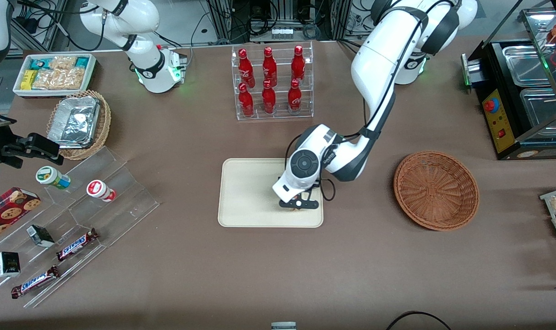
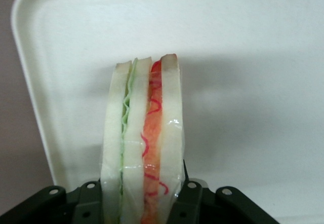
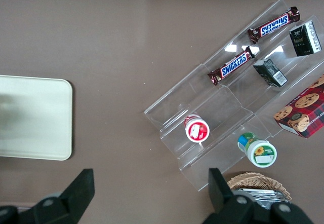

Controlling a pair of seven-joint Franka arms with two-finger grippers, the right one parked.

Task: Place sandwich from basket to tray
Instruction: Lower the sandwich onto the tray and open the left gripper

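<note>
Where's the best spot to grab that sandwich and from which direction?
Across its two flat bread faces, from above, as the gripper now holds it over the tray. The sandwich stands on edge, so the bread faces give the fingers parallel surfaces.

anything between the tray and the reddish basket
Only bare table between tray and basket, front view. The pincer holds the sandwich over the tray.

You can read "SNICKERS" on two chocolate bars lying on the clear stepped stand (image 1: 99, 201): one bar (image 1: 77, 244) sits farther from the front camera, the other bar (image 1: 35, 282) nearer to it. The right wrist view shows the same word on both bars (image 3: 273, 25) and (image 3: 231, 66). You cannot make out the script on the red bottles (image 1: 269, 80).
</note>
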